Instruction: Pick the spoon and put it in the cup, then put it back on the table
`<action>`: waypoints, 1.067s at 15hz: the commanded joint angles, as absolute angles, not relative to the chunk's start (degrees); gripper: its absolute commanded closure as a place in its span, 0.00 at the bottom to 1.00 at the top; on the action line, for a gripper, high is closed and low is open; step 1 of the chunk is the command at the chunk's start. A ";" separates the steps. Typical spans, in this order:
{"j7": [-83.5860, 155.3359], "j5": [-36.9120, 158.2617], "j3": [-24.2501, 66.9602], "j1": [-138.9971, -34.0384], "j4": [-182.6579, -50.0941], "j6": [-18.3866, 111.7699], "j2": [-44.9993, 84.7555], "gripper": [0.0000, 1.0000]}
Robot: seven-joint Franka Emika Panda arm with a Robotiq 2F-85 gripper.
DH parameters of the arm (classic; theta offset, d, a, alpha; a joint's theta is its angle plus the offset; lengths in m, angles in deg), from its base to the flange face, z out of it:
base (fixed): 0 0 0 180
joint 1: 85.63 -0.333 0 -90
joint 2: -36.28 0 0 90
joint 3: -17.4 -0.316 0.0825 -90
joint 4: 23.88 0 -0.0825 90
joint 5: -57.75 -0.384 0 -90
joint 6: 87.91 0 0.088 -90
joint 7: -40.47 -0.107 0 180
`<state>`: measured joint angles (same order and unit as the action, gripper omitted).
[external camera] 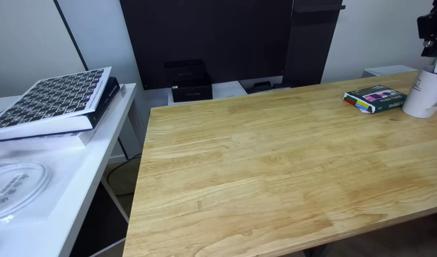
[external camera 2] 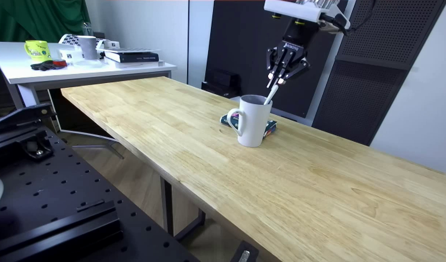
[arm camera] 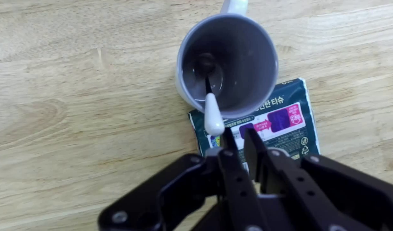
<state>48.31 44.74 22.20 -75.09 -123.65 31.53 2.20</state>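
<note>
At right in the cup (external camera 2: 253, 120), the spoon (external camera 2: 271, 95) seems placed; the slightly parted, empty gripper (external camera 2: 275, 82) should next pull back up.

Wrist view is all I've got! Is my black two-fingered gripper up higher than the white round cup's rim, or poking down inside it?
Observer: Higher! In both exterior views, your black two-fingered gripper hangs higher than the top of the white cylindrical cup.
Operator: Is anything printed on the cup's outside?
Observer: Yes, small dark print, too tiny for me to read.
Operator: Anything else like a table around?
Observer: Yep, a white rectangular desk stands past one end of the honey-coloured wooden table.
</note>
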 commanded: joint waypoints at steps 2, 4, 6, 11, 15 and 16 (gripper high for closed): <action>45.73 46.96 21.98 -76.22 -125.63 31.53 5.19 0.47; 45.89 47.15 22.02 -76.37 -126.65 31.85 5.92 0.33; 46.10 47.46 22.12 -76.28 -127.65 31.95 6.50 0.21; 46.64 47.40 22.60 -75.42 -129.98 32.14 7.67 0.00; 46.96 47.17 22.79 -74.72 -131.21 32.18 8.13 0.00; 46.98 47.13 22.86 -74.59 -131.56 32.26 8.27 0.00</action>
<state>47.99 46.64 22.84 -75.08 -129.18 31.78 6.12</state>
